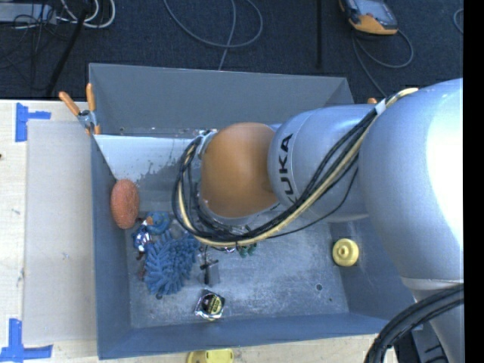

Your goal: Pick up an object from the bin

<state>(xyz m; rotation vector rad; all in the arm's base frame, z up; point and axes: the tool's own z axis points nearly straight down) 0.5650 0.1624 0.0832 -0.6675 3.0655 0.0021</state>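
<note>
My gripper (207, 269) hangs low in the bin's middle, under the arm's wrist, and most of it is hidden by the arm. It is right at the right edge of a blue shaggy mop-like tuft (169, 264); whether they touch I cannot tell. A small black and yellow tape measure (209, 305) lies just in front of the gripper, near the bin's front wall. A crumpled blue and white piece (144, 236) lies at the tuft's upper left.
An orange-brown oval lump (125, 203) rests against the left wall. A brass-coloured round knob (345, 252) lies alone at the right. The arm and its cables cover the bin's middle and back right.
</note>
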